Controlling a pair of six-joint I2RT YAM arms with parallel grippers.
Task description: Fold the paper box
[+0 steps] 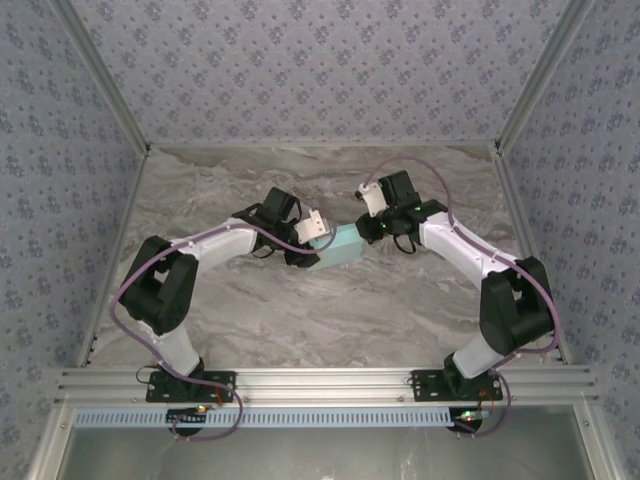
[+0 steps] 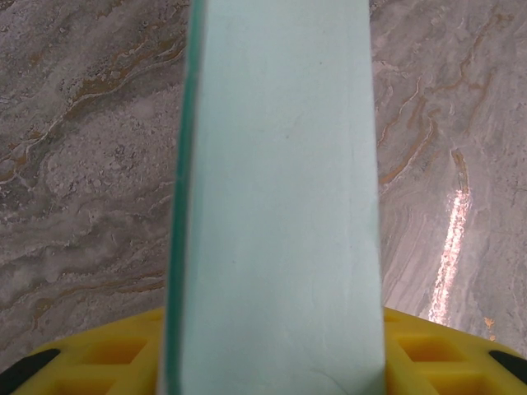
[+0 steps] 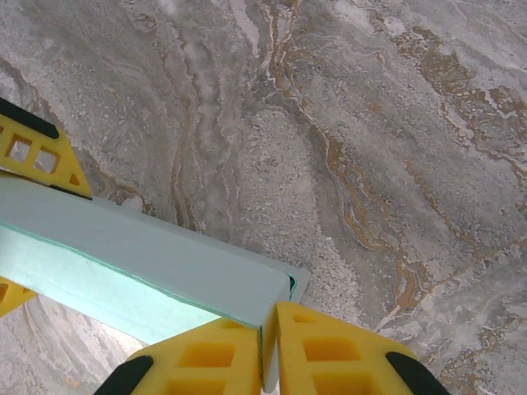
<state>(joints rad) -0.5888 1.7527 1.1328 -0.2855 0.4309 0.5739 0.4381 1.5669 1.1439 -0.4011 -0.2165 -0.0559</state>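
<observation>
The paper box (image 1: 343,245) is a pale light-blue card box held a little above the marbled table between both arms. My left gripper (image 1: 318,243) grips its left end; in the left wrist view the box (image 2: 280,206) runs up the middle between the yellow fingers (image 2: 436,350), and the left gripper (image 2: 276,362) is shut across its width. My right gripper (image 1: 368,230) is at the box's right end. In the right wrist view the right gripper (image 3: 270,362) is shut on a thin end flap of the box (image 3: 148,263), its pads pressed together on the card.
The marbled tabletop (image 1: 330,320) is bounded by patterned walls (image 1: 320,70) on three sides and an aluminium rail (image 1: 330,382) at the near edge. The left gripper's yellow finger (image 3: 37,152) shows beside the box in the right wrist view.
</observation>
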